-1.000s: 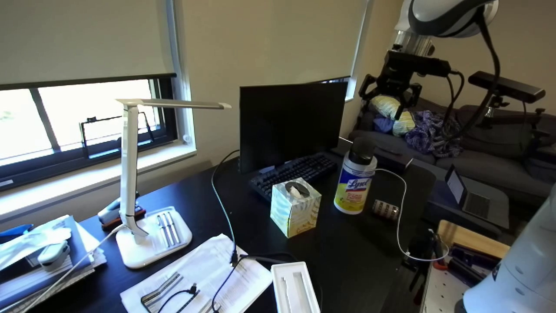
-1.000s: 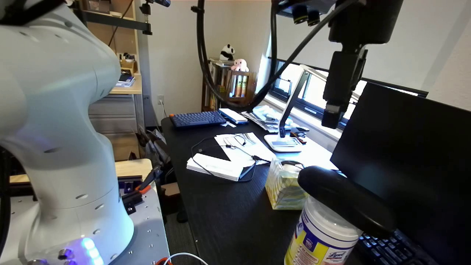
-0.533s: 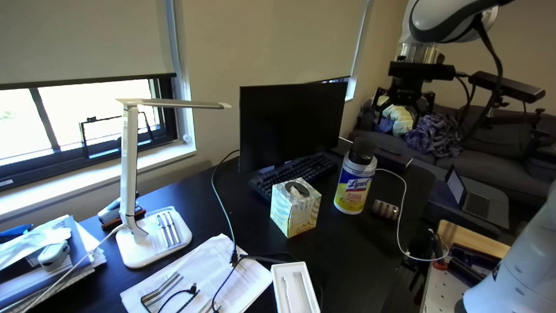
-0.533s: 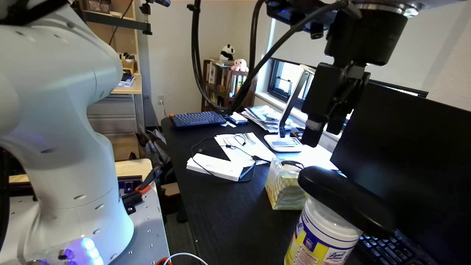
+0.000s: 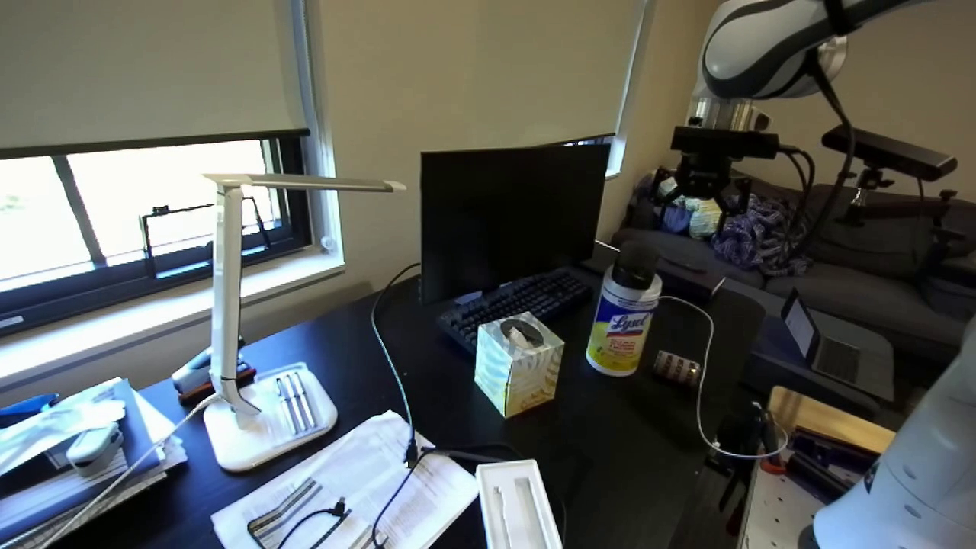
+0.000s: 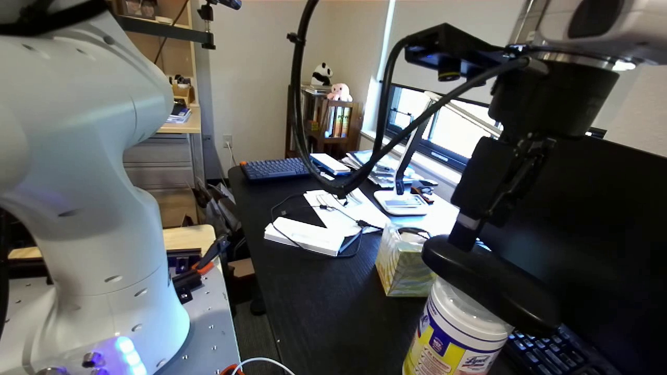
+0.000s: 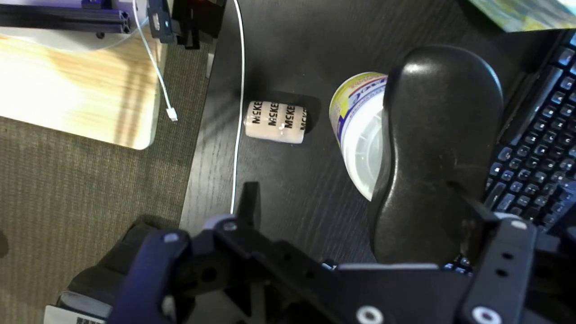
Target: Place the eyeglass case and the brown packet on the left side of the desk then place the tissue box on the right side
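Wrist view: grpr point(image 7: 353, 193) wide, nr eyeglass case point(image 7: 436, 148) atop tub point(image 7: 362, 146); bare desk point(image 7: 215, 157) btwn white cable point(image 7: 243, 67) & its edge.

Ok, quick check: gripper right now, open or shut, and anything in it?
Gripper: open, holding nothing; the eyeglass case lies on top of the Lysol tub, ungripped.

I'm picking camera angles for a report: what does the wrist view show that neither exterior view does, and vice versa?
Only the wrist view: readable lettering on the roll-shaped brown packet.
Only the exterior views: the desk lamp and papers.
Shared: the gripper, the desk, the eyeglass case resting on the Lysol tub, a black keyboard, and the tissue box, just a corner of it in the wrist view.
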Robot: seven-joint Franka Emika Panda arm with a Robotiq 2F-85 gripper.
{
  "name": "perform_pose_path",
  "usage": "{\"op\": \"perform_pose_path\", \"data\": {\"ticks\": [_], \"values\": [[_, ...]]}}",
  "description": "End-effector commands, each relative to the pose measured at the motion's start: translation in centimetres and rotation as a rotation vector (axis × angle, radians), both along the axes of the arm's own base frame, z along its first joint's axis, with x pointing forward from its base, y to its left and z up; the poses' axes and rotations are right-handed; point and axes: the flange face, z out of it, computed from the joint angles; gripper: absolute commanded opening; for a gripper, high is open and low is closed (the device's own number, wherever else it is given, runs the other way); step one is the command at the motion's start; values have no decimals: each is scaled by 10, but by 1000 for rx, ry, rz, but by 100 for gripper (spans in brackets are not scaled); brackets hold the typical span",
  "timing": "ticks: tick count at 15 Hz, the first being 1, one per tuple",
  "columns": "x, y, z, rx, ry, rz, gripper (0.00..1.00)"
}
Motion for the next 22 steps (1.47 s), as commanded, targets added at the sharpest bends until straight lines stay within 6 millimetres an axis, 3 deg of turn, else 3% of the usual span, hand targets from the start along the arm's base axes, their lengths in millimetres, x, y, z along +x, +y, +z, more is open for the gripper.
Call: {"op": "perform_pose_path", "data": {"ticks": [1, 9, 22], "values": [[16, -7, -10, -32, -42, 22, 100], [46, 0, -45, -80, -111, 64, 100], [46, 4, -71, -38, -59, 55, 100]]}}
